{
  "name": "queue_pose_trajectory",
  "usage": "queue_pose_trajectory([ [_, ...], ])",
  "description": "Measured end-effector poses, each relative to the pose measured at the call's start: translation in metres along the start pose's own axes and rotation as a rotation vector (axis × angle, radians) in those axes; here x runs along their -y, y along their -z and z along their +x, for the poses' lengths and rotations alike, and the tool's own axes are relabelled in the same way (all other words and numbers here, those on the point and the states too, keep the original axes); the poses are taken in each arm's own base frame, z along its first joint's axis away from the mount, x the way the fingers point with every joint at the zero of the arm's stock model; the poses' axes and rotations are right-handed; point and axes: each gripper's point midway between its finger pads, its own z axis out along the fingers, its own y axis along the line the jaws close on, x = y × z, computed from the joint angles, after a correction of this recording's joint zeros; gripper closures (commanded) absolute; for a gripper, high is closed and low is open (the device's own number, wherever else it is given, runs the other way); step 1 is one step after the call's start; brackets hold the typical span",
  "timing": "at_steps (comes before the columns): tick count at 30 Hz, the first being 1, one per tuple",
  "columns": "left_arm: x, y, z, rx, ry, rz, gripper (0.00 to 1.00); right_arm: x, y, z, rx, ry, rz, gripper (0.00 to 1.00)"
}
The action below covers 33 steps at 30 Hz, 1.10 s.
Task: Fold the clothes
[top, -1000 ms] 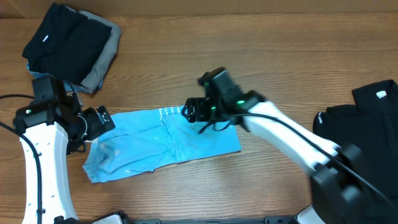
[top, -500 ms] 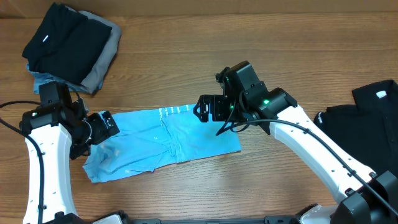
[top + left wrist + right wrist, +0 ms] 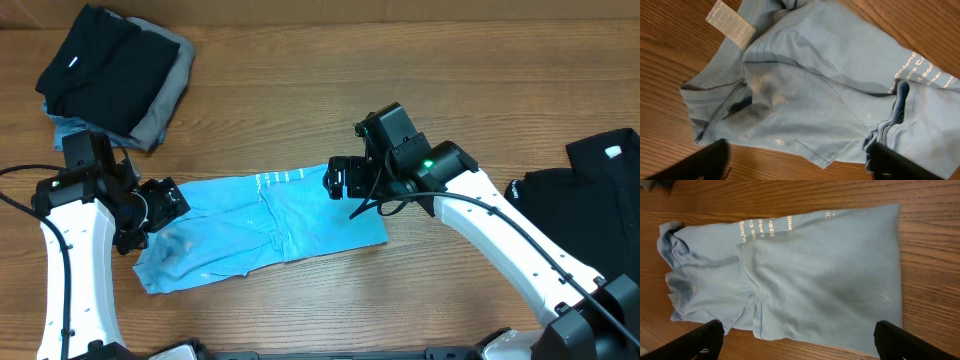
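Observation:
The clothes in play are a light blue T-shirt [image 3: 262, 225], lying flat as a long folded strip across the table's middle. Its white neck label [image 3: 730, 22] and pale lettering [image 3: 920, 75] show in the left wrist view. My left gripper [image 3: 160, 205] hovers over the shirt's left, collar end, open, with nothing between its fingers [image 3: 695, 165]. My right gripper [image 3: 340, 180] hangs above the shirt's upper right part, open and empty. In the right wrist view the shirt [image 3: 805, 275] and its lettering [image 3: 765, 230] fill the frame above the fingertips [image 3: 915, 342].
A folded black garment [image 3: 95, 65] with a white label rests on a grey one [image 3: 168, 100] at the back left. Another black garment [image 3: 590, 190] with a white label lies at the right edge. Bare wood surrounds the shirt.
My right gripper has drawn back to the right along the shirt's upper edge and its jaws have spread wider. The left gripper has barely shifted. The shirt lies as before.

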Motion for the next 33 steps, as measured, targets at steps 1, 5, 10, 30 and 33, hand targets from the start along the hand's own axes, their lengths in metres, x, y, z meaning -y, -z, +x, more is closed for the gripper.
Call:
queue_pose_trajectory([
  [1,0.000,0.000,0.000,0.000,-0.003,0.000,0.00,0.000,0.000,0.000,-0.001,0.000,0.000,0.00],
  [5,0.000,0.000,0.000,0.000,-0.003,0.000,0.00,0.001,0.000,0.002,-0.009,-0.002,0.005,0.00],
  [10,0.000,0.000,0.001,-0.002,-0.002,-0.001,0.00,0.002,0.000,0.002,-0.010,-0.003,0.006,0.00],
  [30,-0.020,-0.036,0.024,-0.062,0.009,-0.055,0.00,0.039,0.005,0.023,-0.073,-0.026,0.194,0.00],
  [33,-0.020,-0.037,0.024,-0.063,0.009,-0.055,0.00,0.042,0.006,0.028,-0.090,-0.029,0.208,0.00],
])
